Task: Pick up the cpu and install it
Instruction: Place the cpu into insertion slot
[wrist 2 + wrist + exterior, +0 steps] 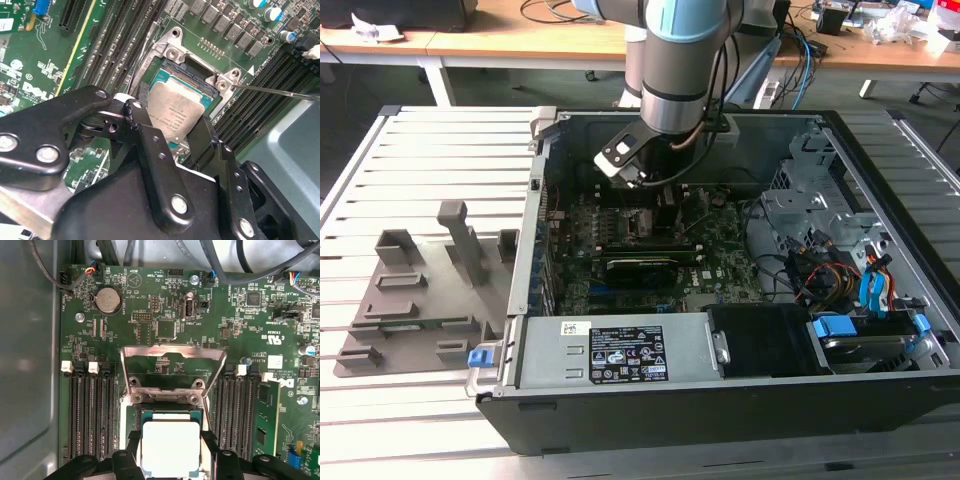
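Narrowed to the chip's width, the gripper pinches the cpu by two opposite edges, right at the socket. The chip's own teal rim peeks out just ahead of its lid, and I cannot tell whether the chip is seated or a touch above.

Far off to the exterior view's left of the arm, a grey fixture tray lies on the slatted table. The computer case walls the tool in all round. On the exterior view's right, the drive cage and a cable bundle crowd in.

Close in, room is tight. Black memory slots run along both sides of the fingers. The load plate stands raised just beyond the fingertips (a silver frame, open in the middle). The grey case wall lies past one bank of slots, well apart from the gripper.

Beneath everything spreads the green motherboard, and wooden desks stand behind the case.

In both wrist views the cpu is flat and square, with a pale silver lid and a thin green border.
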`<state>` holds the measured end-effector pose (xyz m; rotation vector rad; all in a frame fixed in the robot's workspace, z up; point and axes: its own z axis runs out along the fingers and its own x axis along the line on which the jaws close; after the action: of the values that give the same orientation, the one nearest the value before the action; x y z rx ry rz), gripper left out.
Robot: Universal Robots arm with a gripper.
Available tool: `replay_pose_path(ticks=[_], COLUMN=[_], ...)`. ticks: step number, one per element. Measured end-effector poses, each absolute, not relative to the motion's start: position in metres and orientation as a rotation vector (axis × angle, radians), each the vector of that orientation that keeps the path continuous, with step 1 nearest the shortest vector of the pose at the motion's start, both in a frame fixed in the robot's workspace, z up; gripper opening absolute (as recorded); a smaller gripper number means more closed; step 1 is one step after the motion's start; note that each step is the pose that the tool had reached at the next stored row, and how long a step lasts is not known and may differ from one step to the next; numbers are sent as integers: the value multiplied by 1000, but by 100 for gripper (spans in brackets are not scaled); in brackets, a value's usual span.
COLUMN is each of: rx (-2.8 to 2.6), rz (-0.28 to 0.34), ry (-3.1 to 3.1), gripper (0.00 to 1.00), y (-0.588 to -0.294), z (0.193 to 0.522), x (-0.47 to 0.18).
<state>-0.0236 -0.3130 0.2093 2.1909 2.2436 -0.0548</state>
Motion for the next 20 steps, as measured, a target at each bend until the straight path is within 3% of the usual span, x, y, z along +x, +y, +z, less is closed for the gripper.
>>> replay_pose_path(ticks=[20], rx=[2191], rz=[-53], ry=[2244], gripper=[56], y=[-310], z=[197], x=[-25])
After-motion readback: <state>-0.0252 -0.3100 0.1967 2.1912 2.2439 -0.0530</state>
